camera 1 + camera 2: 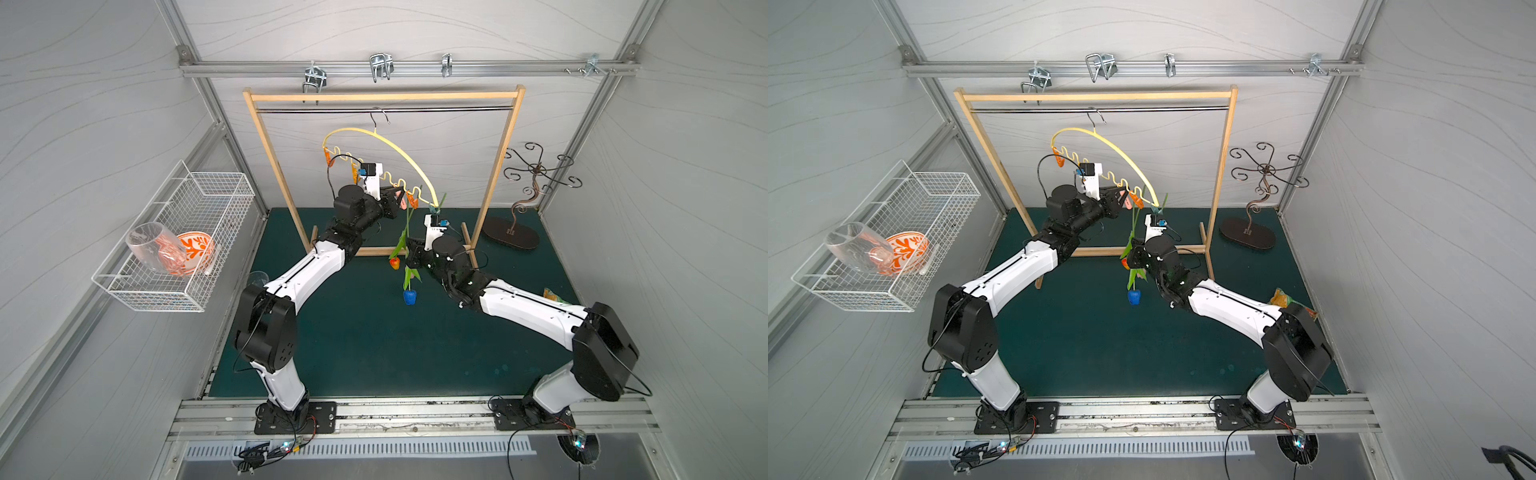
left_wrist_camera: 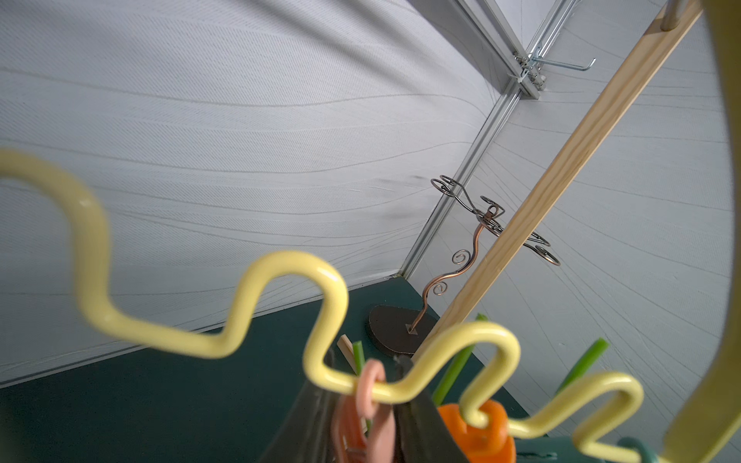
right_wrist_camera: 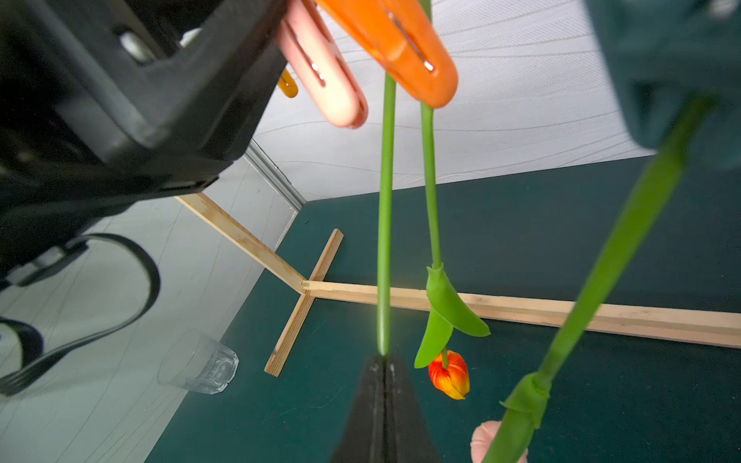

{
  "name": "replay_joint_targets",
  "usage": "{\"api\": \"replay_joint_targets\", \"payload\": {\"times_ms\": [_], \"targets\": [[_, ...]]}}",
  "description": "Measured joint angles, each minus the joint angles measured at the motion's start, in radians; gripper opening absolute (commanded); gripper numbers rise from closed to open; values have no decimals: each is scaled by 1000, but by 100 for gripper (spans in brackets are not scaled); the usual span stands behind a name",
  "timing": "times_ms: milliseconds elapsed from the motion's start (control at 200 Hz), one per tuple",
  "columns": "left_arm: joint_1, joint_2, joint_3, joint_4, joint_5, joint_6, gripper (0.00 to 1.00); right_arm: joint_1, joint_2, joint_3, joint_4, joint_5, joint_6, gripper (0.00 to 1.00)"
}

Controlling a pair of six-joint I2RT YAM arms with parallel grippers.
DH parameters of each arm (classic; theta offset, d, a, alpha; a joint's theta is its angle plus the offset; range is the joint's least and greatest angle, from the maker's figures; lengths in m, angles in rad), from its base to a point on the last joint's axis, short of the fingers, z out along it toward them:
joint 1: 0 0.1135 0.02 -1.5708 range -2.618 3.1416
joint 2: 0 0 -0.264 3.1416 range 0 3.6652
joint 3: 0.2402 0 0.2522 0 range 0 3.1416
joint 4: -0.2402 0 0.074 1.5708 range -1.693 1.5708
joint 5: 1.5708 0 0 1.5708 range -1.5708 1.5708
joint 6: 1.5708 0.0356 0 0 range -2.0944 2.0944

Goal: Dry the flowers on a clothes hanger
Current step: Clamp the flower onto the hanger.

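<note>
A: Begin with the biggest: left arm (image 1: pixel 307 270)?
B: Rising from the near left base, bent at the elbow, reaching far and up to the wavy bar. Matched by the right arm (image 1: pixel 523 307) from the near right, lower, wrist turned left under the bar's right end.
A: And on the wooden rack (image 1: pixel 382 97)?
B: Clothes hanger (image 2: pixel 294 260) hooked on the rail, long axis left to right, right end lower or nearer, hard to say which.
A: Grip at the left gripper (image 1: pixel 395 198)?
B: Nearly closed, pinching the pink clip (image 3: pixel 324 76) on the bar.
A: Right gripper (image 3: pixel 384 362)?
B: Clamped tight on a green stem (image 3: pixel 385 220), upright, upper end just beside the pink clip.
A: Hanging already?
B: Orange tulip (image 3: pixel 449 375) from the orange clip (image 3: pixel 401 44), pink tulip (image 1: pixel 410 297) from the teal clip (image 3: pixel 661 60) at the right end, both with heads pointing down.
</note>
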Motion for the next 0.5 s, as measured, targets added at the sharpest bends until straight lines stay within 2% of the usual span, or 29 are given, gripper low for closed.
{"api": "replay_joint_targets", "payload": {"times_ms": [500], "targets": [[-3, 0, 0, 0, -3, 0, 26, 0, 22, 42, 14, -51, -10, 0]]}}
